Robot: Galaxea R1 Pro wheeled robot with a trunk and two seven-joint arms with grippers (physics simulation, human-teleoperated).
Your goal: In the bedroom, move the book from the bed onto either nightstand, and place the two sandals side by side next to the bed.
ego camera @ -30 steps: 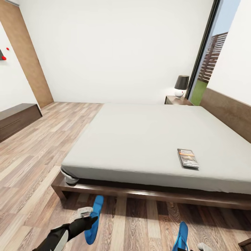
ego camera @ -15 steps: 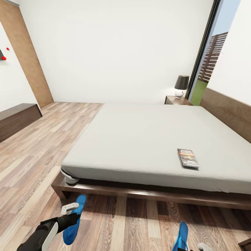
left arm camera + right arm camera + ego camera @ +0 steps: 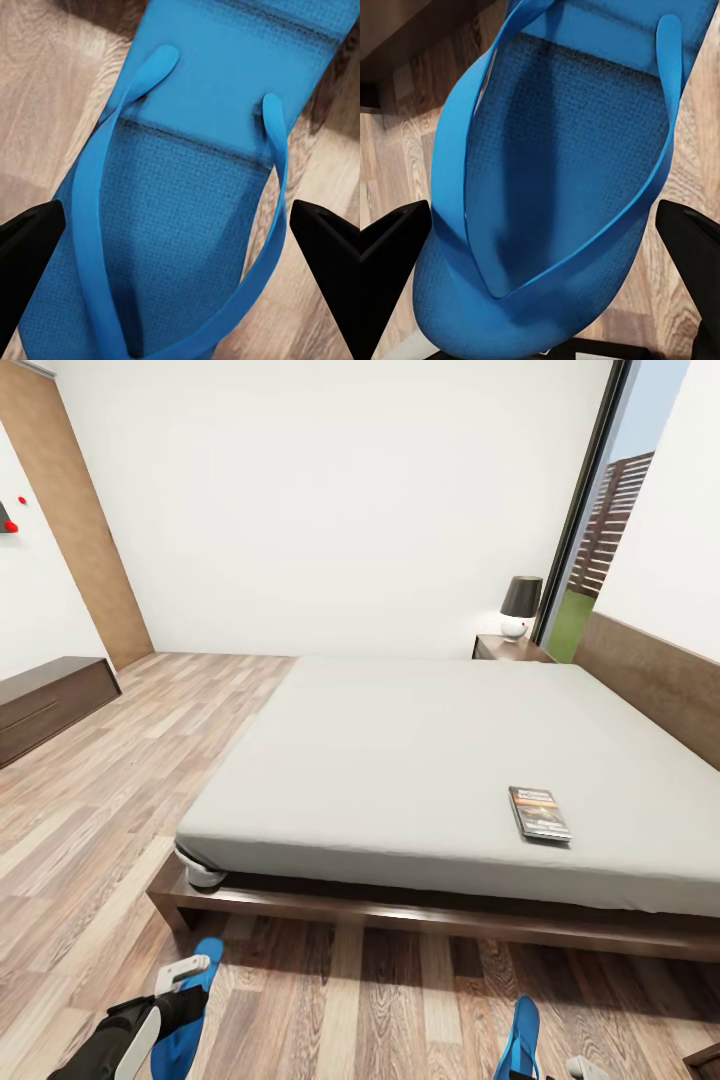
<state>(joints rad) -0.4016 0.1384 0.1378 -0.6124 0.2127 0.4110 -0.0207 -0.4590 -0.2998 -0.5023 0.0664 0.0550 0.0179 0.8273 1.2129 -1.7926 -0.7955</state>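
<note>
Two blue sandals [image 3: 186, 1028] [image 3: 520, 1040], one per gripper; one book [image 3: 539, 813].

Bright, even, soft; edges stretched

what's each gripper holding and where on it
The left gripper pinches a blue flip-flop across the sole's side edges, beside the straps; the right gripper holds the other flip-flop likewise.

Right sandal [image 3: 520, 1038] cut off by head view's bottom edge; left sandal [image 3: 187, 1020] partly behind arm; book [image 3: 539, 813] lettering unreadable.
</note>
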